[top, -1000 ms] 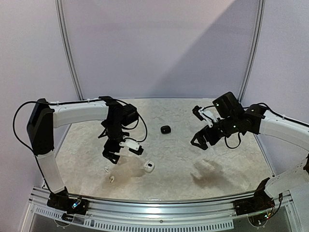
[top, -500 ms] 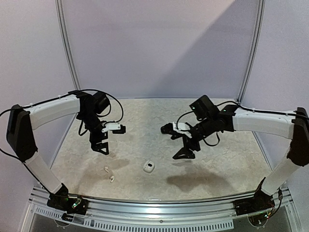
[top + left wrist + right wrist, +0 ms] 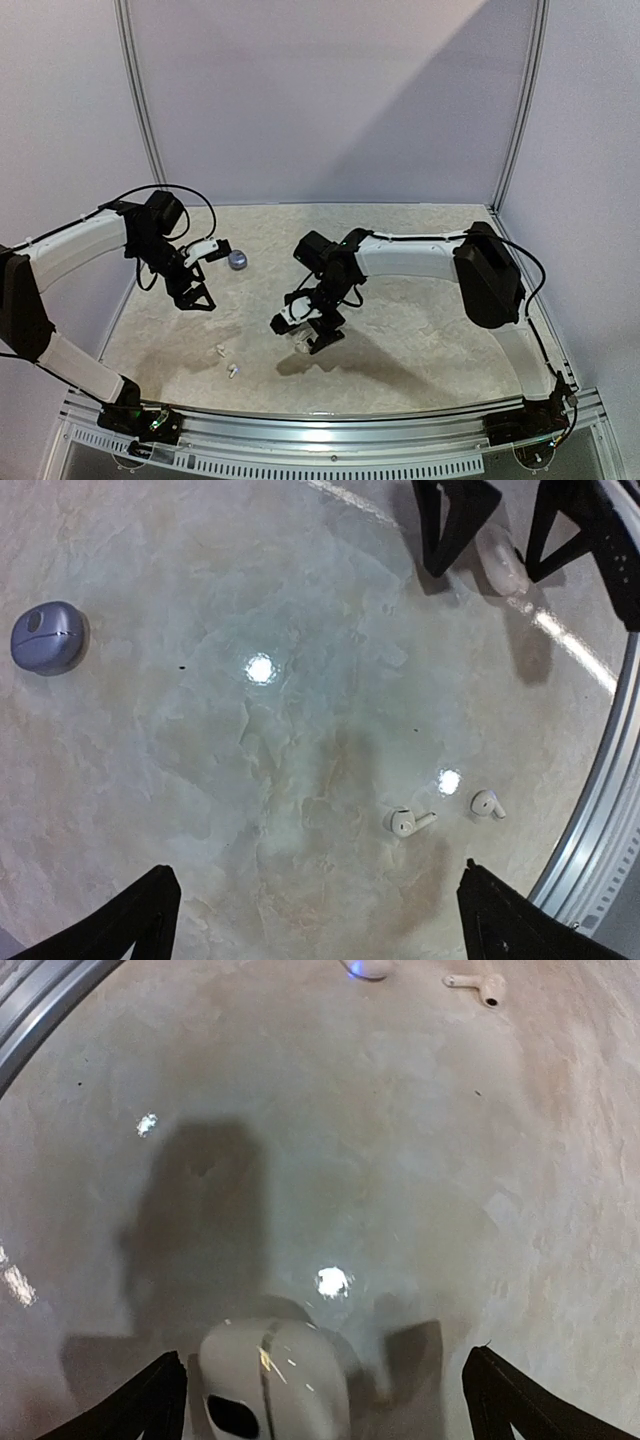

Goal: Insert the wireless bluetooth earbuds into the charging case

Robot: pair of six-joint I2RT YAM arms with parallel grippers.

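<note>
Case straddled, earbuds not yet collected

Right gripper (image 3: 306, 328) is held spread, its fingers either side of the white charging case (image 3: 275, 1380), which is not clamped; left gripper (image 3: 322, 920) is also spread and holds nothing; two white earbuds (image 3: 408, 822) are seen side by side on the table (image 3: 250, 780), left of that case, judged nearer the left arm; two cases are counted, white and lavender (image 3: 47, 637).

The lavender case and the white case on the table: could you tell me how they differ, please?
Colour: the lavender case is greyish-purple, the white case white. Place: the lavender case lies farther back, beside the open left claw; the white case sits nearer the front, between the fingers of the open right claw. Both are rounded pebble shapes that neither claw grips.
</note>
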